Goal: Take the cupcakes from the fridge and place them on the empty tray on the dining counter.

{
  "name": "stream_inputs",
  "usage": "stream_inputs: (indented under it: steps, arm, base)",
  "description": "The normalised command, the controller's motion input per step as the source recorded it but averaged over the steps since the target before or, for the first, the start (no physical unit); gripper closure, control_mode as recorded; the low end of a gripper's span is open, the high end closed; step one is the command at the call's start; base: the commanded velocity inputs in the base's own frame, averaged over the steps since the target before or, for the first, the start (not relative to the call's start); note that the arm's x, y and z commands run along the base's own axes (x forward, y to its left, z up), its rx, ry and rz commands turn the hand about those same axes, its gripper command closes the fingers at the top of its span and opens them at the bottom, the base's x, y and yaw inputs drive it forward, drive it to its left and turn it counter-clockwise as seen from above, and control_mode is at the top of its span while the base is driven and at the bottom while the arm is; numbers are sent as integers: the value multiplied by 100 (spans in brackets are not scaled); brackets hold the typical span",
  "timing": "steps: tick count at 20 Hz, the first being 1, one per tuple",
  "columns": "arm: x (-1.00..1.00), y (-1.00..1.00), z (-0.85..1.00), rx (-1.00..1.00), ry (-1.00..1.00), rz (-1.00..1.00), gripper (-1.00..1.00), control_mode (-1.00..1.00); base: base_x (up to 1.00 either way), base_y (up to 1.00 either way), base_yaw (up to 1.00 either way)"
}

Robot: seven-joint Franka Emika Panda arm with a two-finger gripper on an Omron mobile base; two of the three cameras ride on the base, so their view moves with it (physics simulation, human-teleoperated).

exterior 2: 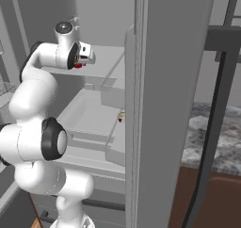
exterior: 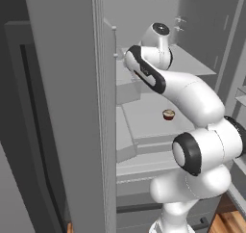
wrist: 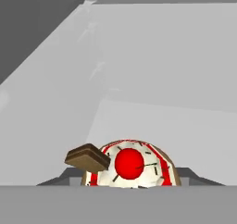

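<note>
Your jaws are closed in on the red-topped cupcake (wrist: 130, 165): in the hand view it sits right between the dark finger tips at the bottom edge, its red centre and dark sprinkles facing the camera, though the contact itself is hidden, so you should treat the hold as probable, not proven. Working down from the biggest thing, the fridge (exterior: 67, 107) stands open around the arm, its tall grey doors flanking both base views and pale shelves inside. The arm reaches up to an upper shelf, and the gripper (exterior 2: 80, 63) shows a red speck at its tip in the right base view. Lower down, the tan-topped cupcake (exterior: 168, 114) sits alone on a middle shelf, well apart from the hand. The smallest item is a brown wedge (wrist: 88, 158) poking from the red cupcake's side. Watch 2 risks: a squeeze on soft frosting instead of the wrapper could let the cake slip as you pull back, and a wide swing out could clip the door edge and knock it loose
</note>
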Motion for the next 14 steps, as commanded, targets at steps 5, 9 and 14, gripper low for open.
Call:
stream_inputs:
  steps: [5, 9, 14]
  arm:
    - [-17, 1, -4, -4, -16, 2, 100, -100]
    - [-58, 0, 30, -1, -20, 1, 100, -100]
    - [-90, -7, 78, 4, 3, 0, 100, -100]
  base:
    - [0, 0, 0]
    - [0, 0, 0]
    - [0, 0, 0]
